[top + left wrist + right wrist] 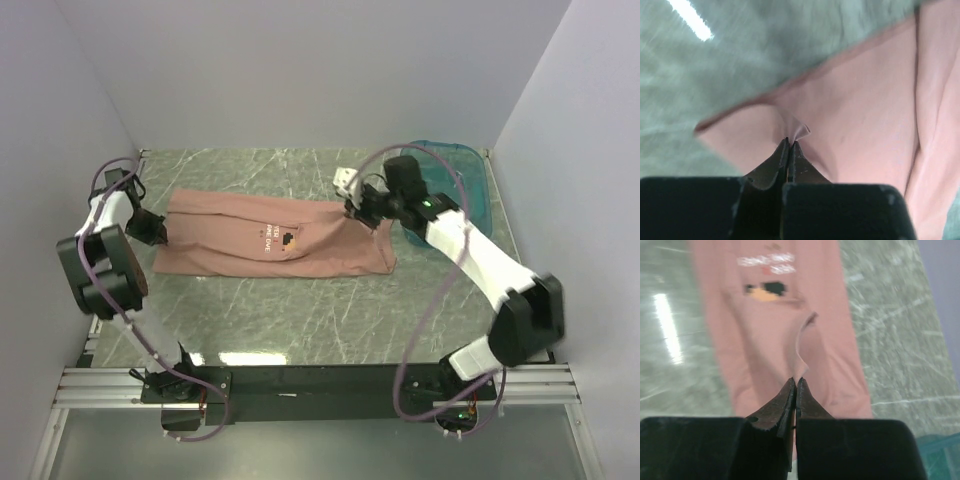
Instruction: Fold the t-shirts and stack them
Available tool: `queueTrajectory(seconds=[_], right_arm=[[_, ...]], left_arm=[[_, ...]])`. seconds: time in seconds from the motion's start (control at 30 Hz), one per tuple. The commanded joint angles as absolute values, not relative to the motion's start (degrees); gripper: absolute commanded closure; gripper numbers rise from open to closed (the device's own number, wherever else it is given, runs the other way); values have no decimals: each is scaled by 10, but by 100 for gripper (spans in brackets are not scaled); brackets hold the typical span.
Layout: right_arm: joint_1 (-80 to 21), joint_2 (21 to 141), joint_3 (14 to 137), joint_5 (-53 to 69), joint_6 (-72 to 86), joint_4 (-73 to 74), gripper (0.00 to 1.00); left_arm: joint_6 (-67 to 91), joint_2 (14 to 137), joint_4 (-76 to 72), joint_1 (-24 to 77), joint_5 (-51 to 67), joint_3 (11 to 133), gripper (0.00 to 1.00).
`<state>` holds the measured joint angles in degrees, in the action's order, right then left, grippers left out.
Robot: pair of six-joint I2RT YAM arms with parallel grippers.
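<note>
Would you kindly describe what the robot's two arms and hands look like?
Both arms mix white shells with black joints: left arm, right arm. A purple cable loops along each. The left hand and right hand have dark, tapering fingers on a black block.

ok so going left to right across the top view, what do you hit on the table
left end effector shut on the shirt's left edge → pink t-shirt → right end effector shut on the shirt's right end → teal tub
</note>
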<state>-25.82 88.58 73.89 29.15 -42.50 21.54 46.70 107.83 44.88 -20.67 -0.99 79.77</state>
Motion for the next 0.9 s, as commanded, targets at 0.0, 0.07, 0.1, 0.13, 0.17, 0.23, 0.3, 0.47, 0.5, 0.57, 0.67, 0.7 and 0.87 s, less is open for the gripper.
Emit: queueTrajectory(seconds=[0.0, 0.07, 0.1, 0.13, 0.17, 0.23, 0.3, 0.47, 0.5, 0.57, 0.67, 0.7, 0.87], right_arm=[[-256, 758, 691, 403, -486, 292, 100], [-257, 703, 664, 431, -503, 315, 100], [-257, 686, 638, 439, -511, 334, 100], [-257, 669, 625, 444, -514, 342, 100], [-257, 638, 612, 453, -531, 360, 100], [-257, 612, 577, 460, -542, 374, 100], [-258, 587, 549, 473, -555, 396, 100], [-268, 570, 515, 511, -613, 477, 100], [-273, 570, 502, 512, -626, 489, 100], [-296, 567, 486, 505, -655, 514, 100], [-359, 546, 445, 476, -658, 506, 100], [-386, 538, 416, 463, -650, 492, 100], [-530, 489, 324, 350, -611, 420, 66]], left_arm=[[451, 962, 429, -211, 6, 748, 100], [453, 926, 414, -218, 20, 696, 100], [456, 891, 409, -221, 24, 678, 100], [455, 873, 402, -222, 32, 659, 100], [456, 841, 400, -228, 34, 628, 100], [456, 810, 393, -236, 39, 594, 100], [455, 772, 387, -250, 48, 554, 100], [455, 735, 382, -263, 61, 489, 100], [456, 732, 381, -265, 66, 481, 100], [459, 725, 377, -265, 69, 458, 100], [460, 722, 379, -271, 66, 439, 100], [459, 719, 381, -271, 67, 435, 100], [459, 687, 381, -279, 69, 407, 100]])
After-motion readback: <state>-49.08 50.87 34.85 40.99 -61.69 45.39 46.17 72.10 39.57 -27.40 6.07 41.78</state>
